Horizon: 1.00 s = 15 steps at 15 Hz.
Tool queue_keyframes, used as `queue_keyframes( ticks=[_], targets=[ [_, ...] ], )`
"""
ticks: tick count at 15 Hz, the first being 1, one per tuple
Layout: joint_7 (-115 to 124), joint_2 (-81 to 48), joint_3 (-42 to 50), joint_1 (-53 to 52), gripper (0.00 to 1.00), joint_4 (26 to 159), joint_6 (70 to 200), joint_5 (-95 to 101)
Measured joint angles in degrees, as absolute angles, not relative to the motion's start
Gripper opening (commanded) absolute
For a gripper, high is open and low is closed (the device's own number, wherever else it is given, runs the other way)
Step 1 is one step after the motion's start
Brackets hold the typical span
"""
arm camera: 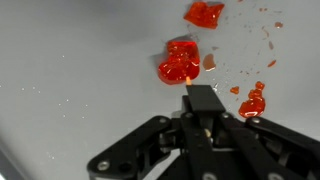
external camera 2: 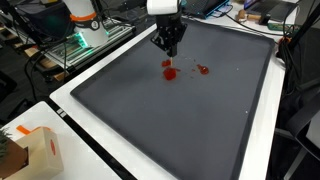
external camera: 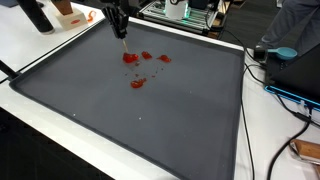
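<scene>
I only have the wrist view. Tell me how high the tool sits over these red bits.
Observer: In both exterior views the tool appears to hang clear of the dark mat, with the nearest red piece just past its tip.
Operator: Count the red bits across the whole mat.
Observer: In an exterior view four red clumps show: a row of three and a lone clump nearer the mat's middle.
Operator: Name whatever stands off the mat.
Observer: A cardboard box stands on the white table, beyond one corner of the mat.
</scene>
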<state>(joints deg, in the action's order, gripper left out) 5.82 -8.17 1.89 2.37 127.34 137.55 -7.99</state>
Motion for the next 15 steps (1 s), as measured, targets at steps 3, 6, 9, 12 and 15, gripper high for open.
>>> queue_keyframes(
  ticks=[3, 6, 9, 12, 15],
  targets=[
    [6.9, -5.4, 2.0, 2.4, 0.03, 127.3, 135.2, -7.0],
    [8.6, -2.5, 2.0, 2.4, 0.03, 127.3, 132.1, -5.5],
    [10.2, 0.0, 2.0, 2.3, 0.03, 127.2, 129.6, -4.1],
    [11.2, 1.8, 1.8, 2.2, 0.03, 126.9, 127.8, -3.4],
    [11.3, 3.0, 1.5, 2.2, 0.03, 126.6, 126.9, -3.2]
  ],
)
